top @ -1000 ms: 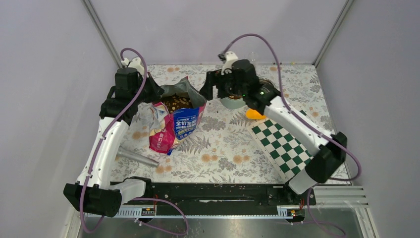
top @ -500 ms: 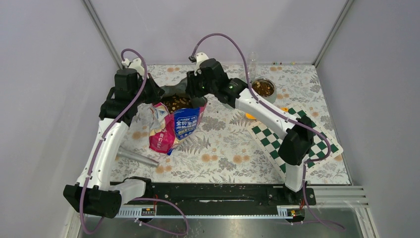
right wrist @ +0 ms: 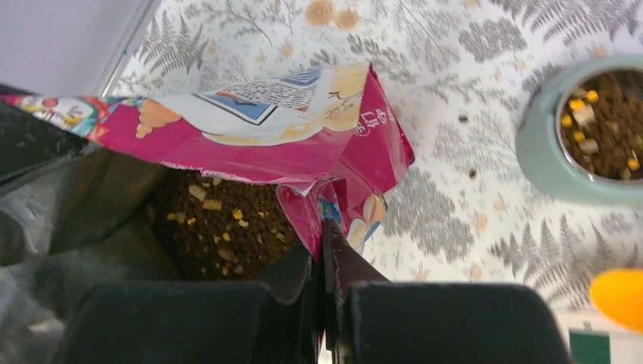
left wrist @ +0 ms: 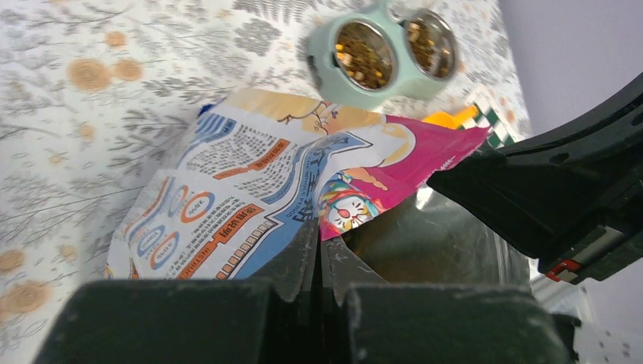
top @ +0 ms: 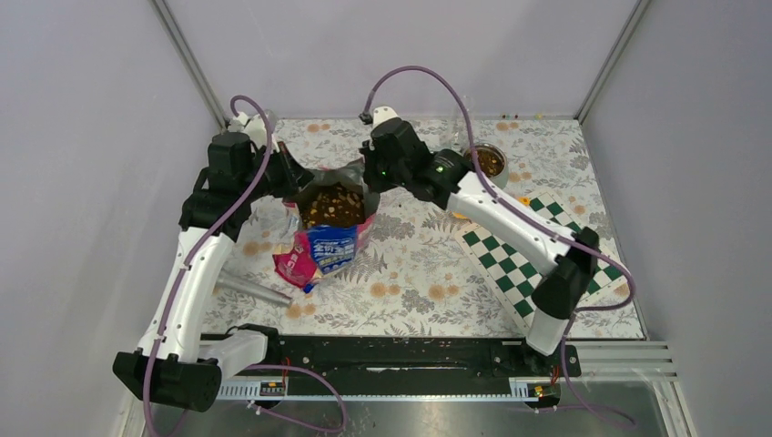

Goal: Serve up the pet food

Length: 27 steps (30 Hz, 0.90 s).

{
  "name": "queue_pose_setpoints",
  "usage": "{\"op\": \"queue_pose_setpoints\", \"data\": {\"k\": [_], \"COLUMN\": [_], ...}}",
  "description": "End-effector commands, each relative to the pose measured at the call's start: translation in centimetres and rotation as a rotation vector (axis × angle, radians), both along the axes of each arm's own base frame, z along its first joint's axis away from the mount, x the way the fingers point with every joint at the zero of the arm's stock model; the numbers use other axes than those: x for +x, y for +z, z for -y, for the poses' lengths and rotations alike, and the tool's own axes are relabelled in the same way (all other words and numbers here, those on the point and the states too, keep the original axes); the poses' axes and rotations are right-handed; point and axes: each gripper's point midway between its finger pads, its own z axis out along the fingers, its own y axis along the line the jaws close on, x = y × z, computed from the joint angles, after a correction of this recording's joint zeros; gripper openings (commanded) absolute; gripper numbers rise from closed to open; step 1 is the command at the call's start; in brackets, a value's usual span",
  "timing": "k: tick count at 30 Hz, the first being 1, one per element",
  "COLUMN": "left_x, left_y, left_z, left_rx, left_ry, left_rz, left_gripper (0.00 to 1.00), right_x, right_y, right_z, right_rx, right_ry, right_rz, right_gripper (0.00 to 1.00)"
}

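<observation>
The loose, pourable pet food (top: pixel 332 204) lies heaped in the limp, slick bag (top: pixel 330 248), best held by its rim, which the left claw (left wrist: pixel 318 243) pinches at 9 o'clock and the right claw (right wrist: pixel 327 243) at 3.

A robot test cell in a lab, not a home: plain pale walls (top: pixel 82 137) meet at bare aluminium corner posts (top: pixel 188 59), and two white-and-black arms, the left arm (top: pixel 196 264) and the right arm (top: pixel 510 214), trailing purple cables (top: pixel 428 71), stand bolted to a black rail (top: pixel 401 350) at the near edge of the desk (top: pixel 410 264). The household touches read as staged props: a floral cloth over the desk, a green checkered mat (top: pixel 510 259), an opened bag (top: pixel 330 248) of pet food (top: pixel 332 205) and a mint-green double bowl (left wrist: pixel 383 57)
</observation>
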Motion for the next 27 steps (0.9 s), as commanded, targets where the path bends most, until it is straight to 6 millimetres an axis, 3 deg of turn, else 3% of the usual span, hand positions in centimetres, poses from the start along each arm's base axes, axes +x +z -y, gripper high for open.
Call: {"op": "queue_pose_setpoints", "data": {"k": [1,8,14,15,17,20,22,27], "left_x": [-1.4,-3.8,-5.6,-5.4,-5.0,-4.2,-4.1,-4.0], "left_y": [5.6,6.2,5.6,5.4,5.0,4.5,4.5,4.5], "left_z": [2.6,7.8,11.0,11.2,11.2,10.9,10.8,11.0], "left_rx": [-0.079,-0.110,-0.093,-0.088,-0.078,-0.057,-0.051,-0.061], "left_ry": [-0.162,-0.435,-0.606,-0.608,-0.599,-0.561,-0.555,-0.557], "left_rz": [0.205,0.244,0.268,0.264,0.256,0.251,0.250,0.241], "left_gripper": [0.00,0.00,0.00,0.00,0.00,0.00,0.00,0.00], "right_x": [-2.2,-5.5,-7.0,-7.2,-7.5,-7.9,-8.4,-9.1], "right_y": [12.0,12.5,11.0,10.6,9.8,9.7,10.2,11.4], "right_z": [7.6,11.2,13.8,14.0,14.3,14.5,14.4,14.3], "right_rx": [0.137,0.116,0.101,0.096,0.079,0.042,0.010,-0.117], "right_ry": [-0.212,-0.277,-0.339,-0.338,-0.323,-0.250,-0.160,0.040], "right_rz": [0.187,0.170,0.160,0.157,0.158,0.201,0.253,0.375], "right_gripper": [0.00,0.00,0.00,0.05,0.37,0.76,0.87,0.99]}}
